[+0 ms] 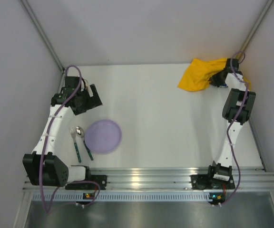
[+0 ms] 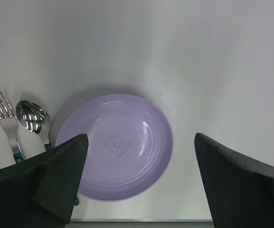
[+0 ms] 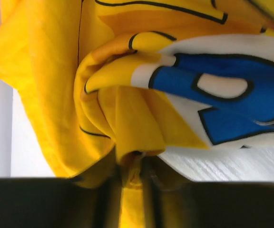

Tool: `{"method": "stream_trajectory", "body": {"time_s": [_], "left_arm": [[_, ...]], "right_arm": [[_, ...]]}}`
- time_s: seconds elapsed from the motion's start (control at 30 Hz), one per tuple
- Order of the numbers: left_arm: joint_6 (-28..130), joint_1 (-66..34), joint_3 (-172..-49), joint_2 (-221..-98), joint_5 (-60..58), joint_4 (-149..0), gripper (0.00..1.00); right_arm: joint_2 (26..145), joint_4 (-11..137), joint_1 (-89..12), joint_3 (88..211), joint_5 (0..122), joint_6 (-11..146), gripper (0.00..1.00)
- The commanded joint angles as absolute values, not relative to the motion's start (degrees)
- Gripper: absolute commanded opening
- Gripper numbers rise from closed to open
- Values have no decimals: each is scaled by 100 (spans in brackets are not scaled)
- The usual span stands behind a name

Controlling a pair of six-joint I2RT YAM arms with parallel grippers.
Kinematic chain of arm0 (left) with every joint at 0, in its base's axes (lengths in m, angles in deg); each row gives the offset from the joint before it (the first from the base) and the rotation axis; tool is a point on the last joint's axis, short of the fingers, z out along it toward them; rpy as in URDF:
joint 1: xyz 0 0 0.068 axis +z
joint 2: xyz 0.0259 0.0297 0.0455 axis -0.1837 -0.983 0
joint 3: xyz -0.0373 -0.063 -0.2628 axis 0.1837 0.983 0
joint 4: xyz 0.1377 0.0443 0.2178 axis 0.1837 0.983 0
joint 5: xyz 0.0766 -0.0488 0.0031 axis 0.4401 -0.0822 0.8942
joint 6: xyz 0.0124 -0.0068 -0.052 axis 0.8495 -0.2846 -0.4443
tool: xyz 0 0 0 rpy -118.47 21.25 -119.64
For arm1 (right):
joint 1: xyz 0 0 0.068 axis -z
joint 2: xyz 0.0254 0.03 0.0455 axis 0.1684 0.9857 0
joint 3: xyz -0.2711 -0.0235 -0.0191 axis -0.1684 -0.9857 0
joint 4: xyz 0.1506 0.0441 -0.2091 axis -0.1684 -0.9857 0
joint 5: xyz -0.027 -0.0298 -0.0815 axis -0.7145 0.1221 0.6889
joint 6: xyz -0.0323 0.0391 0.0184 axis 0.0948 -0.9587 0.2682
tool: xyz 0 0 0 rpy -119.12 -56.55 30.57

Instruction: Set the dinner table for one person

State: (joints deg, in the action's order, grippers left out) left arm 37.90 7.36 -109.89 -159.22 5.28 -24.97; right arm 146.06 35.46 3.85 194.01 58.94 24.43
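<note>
A purple plate [image 1: 103, 136] lies on the white dinner table [image 1: 165, 123] at the near left, with a fork [image 1: 74, 143] and a spoon [image 1: 83, 140] just left of it. The left wrist view shows the plate [image 2: 115, 147], fork [image 2: 6, 121] and spoon [image 2: 34, 118]. My left gripper [image 1: 93, 99] is open and empty, hovering behind the plate. My right gripper [image 1: 217, 77] is at the far right corner, shut on the yellow cartoon-printed cloth [image 1: 200, 73]; the right wrist view shows the cloth [image 3: 127, 95] bunched and pinched between the fingers.
A ribbed silver rail [image 1: 151, 178] runs along the table's near edge. Grey enclosure walls [image 1: 13, 95] stand close on the left, back and right.
</note>
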Motion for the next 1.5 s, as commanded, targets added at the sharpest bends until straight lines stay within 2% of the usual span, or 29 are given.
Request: {"method": "stream_trajectory", "body": {"time_s": [0.0,0.03,0.3,0.4,0.53,0.57,0.6,0.63,0.73,0.9,1.13,1.37,1.47], "left_arm": [[3903,716,-11268,-15872,561,-2545,99],[3895,716,-11268,-15872,561,-2554,99],[3815,628,-11355,-15846,500,-2685,99],[3815,575,-11452,-15864,570,-2738,99],[3737,461,-11522,-15907,588,-2931,99],[3710,426,-11531,-15925,588,-2975,99],[3701,391,-11549,-15934,588,-3010,99],[3684,338,-11558,-15969,614,-3115,99],[3631,-12,-11566,-16153,658,-3300,99],[3473,-891,-12021,-17143,957,-3521,99],[2859,-2455,-13059,-19199,940,-3643,99],[2735,-3029,-14588,-20994,562,-3389,98],[2638,-3037,-14826,-21347,403,-3494,89]], "right_arm": [[14750,3451,252,19547,6064,2231,11],[14724,3459,252,19486,6047,2248,0],[13398,3451,103,18327,5766,2512,0],[12555,3459,-221,17423,5572,2521,0],[11545,3521,-1220,16149,5170,2696,1],[11429,3521,-1381,15989,5046,2818,9],[11297,3669,-1565,15639,4888,2872,31],[11174,3749,-1906,15523,4512,2951,99],[10744,3671,-2383,15189,4176,3259,100],[9944,3400,-2376,14749,4323,3768,100],[8688,2538,-1596,14248,5237,4436,100],[7641,1923,-610,13395,5308,4963,100],[7306,1729,-364,13167,5466,5166,100]]}}
